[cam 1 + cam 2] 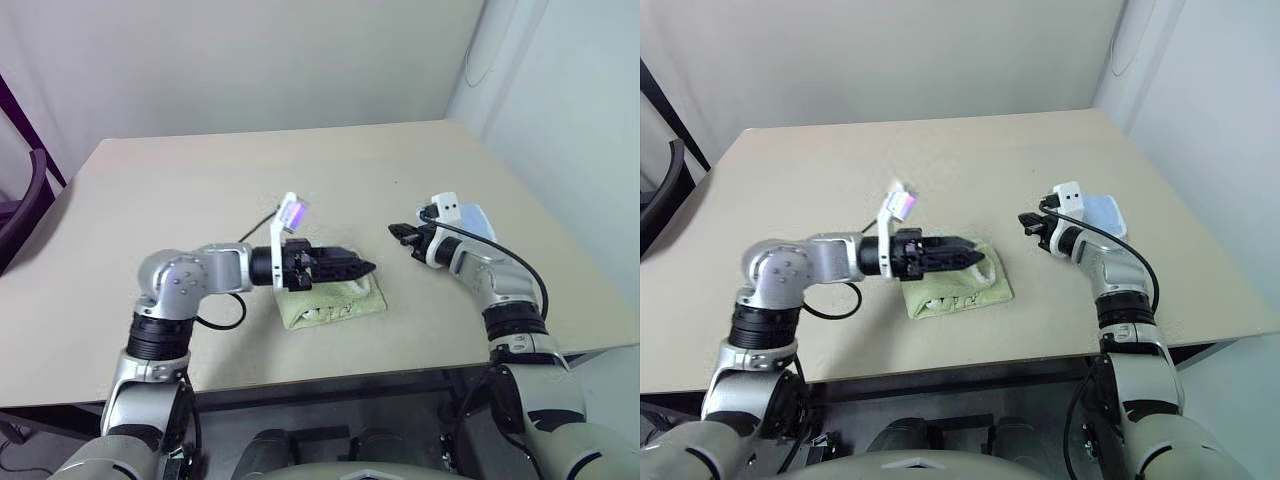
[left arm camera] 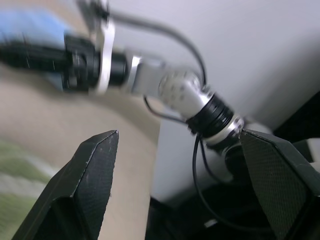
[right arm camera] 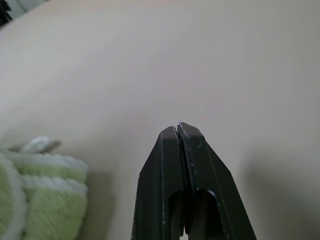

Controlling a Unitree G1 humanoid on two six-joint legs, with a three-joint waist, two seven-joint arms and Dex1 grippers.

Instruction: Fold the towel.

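Note:
The towel (image 1: 335, 302) is a light green ribbed bundle with white edging, folded small and lying near the table's front edge. My left gripper (image 1: 364, 267) hovers well above it, pointing level toward the right. In the left wrist view its fingers (image 2: 87, 185) stand wide apart with nothing between them, and a strip of the towel (image 2: 15, 200) shows below. My right gripper (image 1: 400, 233) is to the right of the towel and apart from it, its fingers (image 3: 177, 150) pressed together over bare table. The towel's end (image 3: 40, 195) shows in that wrist view.
A small light blue cloth (image 1: 478, 218) lies on the tan table (image 1: 200, 180) behind my right wrist. A dark chair (image 1: 25, 200) stands off the table's left side. White walls close in at the back and right.

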